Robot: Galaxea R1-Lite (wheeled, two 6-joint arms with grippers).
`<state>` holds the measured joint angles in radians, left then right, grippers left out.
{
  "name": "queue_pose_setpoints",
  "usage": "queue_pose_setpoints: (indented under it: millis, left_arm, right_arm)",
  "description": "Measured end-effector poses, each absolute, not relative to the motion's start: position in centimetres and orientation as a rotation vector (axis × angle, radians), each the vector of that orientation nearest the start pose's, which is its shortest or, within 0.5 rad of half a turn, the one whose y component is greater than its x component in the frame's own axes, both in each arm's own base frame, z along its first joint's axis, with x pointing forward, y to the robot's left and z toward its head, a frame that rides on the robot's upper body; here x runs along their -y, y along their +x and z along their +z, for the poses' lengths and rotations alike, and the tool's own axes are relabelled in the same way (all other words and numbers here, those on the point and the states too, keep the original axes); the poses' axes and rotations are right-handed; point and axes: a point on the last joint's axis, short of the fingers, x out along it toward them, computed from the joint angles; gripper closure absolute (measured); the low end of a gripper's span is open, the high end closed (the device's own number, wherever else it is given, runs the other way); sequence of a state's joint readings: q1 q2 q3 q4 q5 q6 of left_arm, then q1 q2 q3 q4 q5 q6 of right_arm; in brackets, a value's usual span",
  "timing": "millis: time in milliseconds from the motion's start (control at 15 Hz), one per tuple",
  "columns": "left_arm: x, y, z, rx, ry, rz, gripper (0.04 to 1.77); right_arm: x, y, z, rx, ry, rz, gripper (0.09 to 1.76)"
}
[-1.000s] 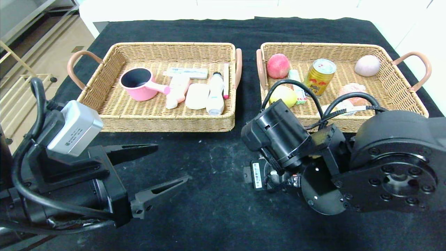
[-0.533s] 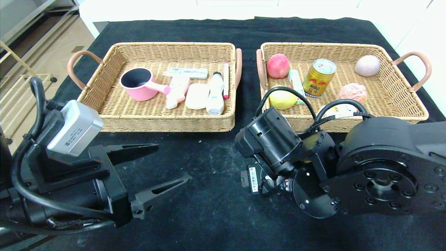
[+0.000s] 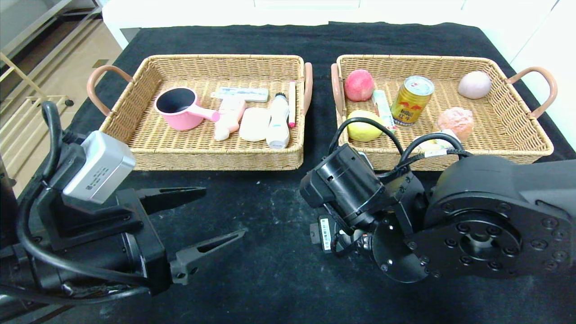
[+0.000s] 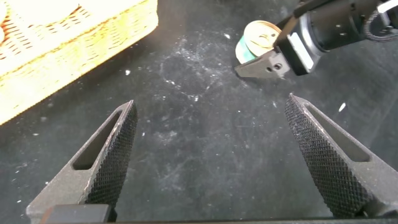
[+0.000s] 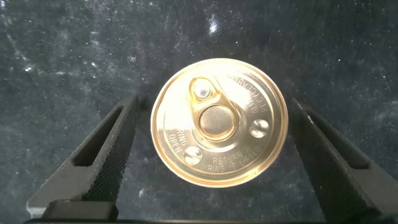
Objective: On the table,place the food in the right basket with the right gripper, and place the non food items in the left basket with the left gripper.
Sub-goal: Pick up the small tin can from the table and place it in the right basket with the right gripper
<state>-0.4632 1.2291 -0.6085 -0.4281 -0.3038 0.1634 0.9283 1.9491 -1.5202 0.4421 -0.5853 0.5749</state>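
Observation:
A gold-topped can (image 5: 219,129) stands upright on the black table, between the open fingers of my right gripper (image 5: 214,102), which points down at a slant over it; the fingers do not touch it. The can also shows in the left wrist view (image 4: 260,38), with a green label. In the head view my right arm (image 3: 346,189) hides both the can and the gripper. My left gripper (image 3: 223,211) is open and empty above the table's front left, seen also in its wrist view (image 4: 210,106).
The left basket (image 3: 211,158) holds a pink cup (image 3: 177,108), a white bottle (image 3: 279,119), soap and tubes. The right basket (image 3: 524,146) holds a red apple (image 3: 359,84), a yellow fruit (image 3: 362,129), a gold can (image 3: 411,100) and other food.
My right arm has shifted left and toward the table's front, uncovering more of the right basket. The left arm has barely moved.

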Motion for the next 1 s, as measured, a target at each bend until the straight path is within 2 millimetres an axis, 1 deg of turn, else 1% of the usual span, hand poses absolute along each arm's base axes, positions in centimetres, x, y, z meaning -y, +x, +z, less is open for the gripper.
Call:
queue_pose_setpoints:
  millis: [200,333,400,533,1000]
  left_arm:
    - [8.96,16.22,22.26,-0.136,0.170,-0.784,0.09]
    - [8.99,16.23,22.23,-0.138,0.171,-0.785,0.09]
    - [8.99,16.24,22.22,-0.138,0.170,-0.785,0.09]
    - [9.01,16.28,22.19,-0.140,0.170,-0.785,0.09]
    - [9.07,16.37,22.09,-0.147,0.169,-0.788,0.09]
  right_arm:
    - [-28.49,22.91,19.80,-0.692,-0.052,0.123,0.14]
    - [-28.48,22.95,19.76,-0.693,-0.051,0.123,0.52]
    - [-28.46,22.96,19.72,-0.694,-0.052,0.122,0.64]
    - [-28.46,22.97,19.70,-0.694,-0.051,0.122,0.68]
    - [-28.39,23.07,19.53,-0.696,-0.052,0.120,0.68]
